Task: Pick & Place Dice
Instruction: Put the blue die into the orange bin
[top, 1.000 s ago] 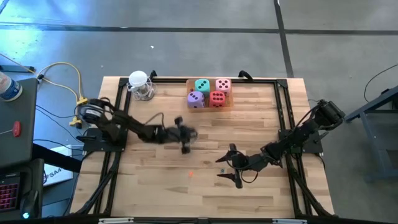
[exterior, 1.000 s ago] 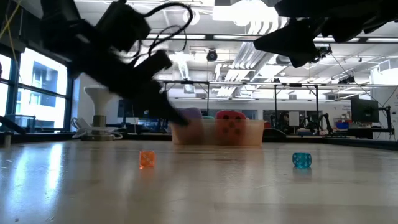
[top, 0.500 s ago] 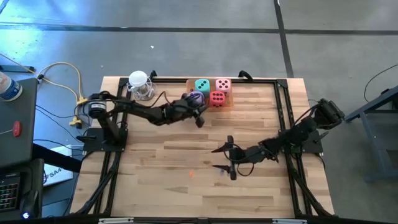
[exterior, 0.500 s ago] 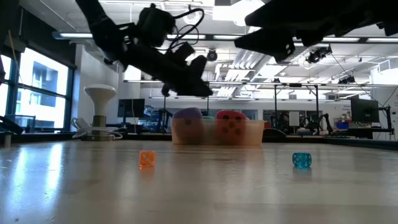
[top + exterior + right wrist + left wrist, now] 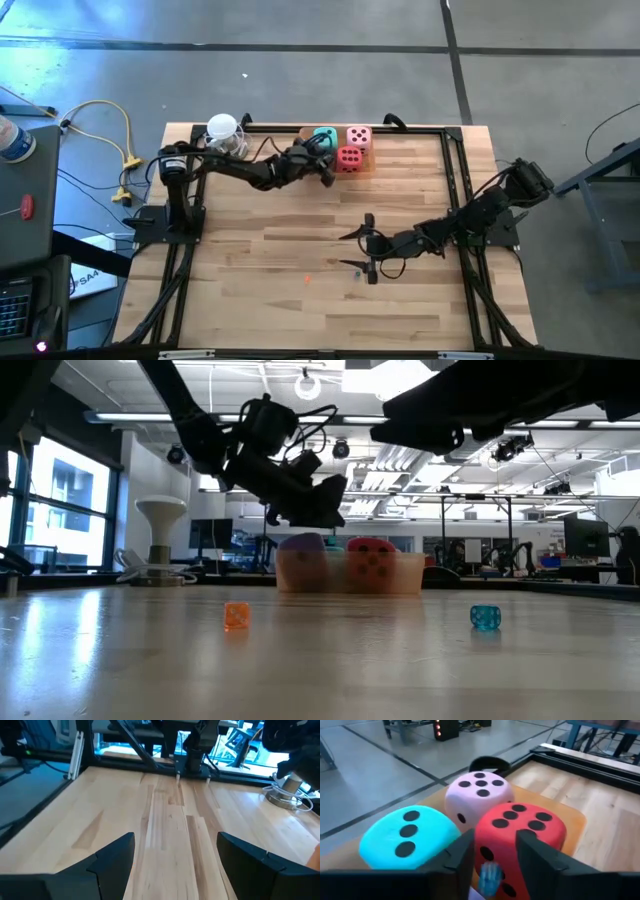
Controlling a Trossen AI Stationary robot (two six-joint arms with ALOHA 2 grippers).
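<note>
High view: the left gripper [image 5: 322,166] hangs over the near-left corner of the shallow orange tray [image 5: 368,167] at the table's far edge. The soft teal die [image 5: 325,135], pink die [image 5: 359,136] and red die [image 5: 349,158] sit just beyond and beside it. The right gripper [image 5: 358,250], fingers spread and empty, hovers mid-table beside a tiny blue bead die [image 5: 356,272]; a tiny orange bead die [image 5: 307,281] lies well apart.

Low view: the purple die [image 5: 301,544] rests in the tray directly under the left gripper.

Left wrist view: the fingers stand slightly apart with a small blue translucent die [image 5: 489,875] between them; whether they pinch it, I cannot tell.

Right wrist view: the parted fingers frame only bare wooden tabletop [image 5: 170,835].
</note>
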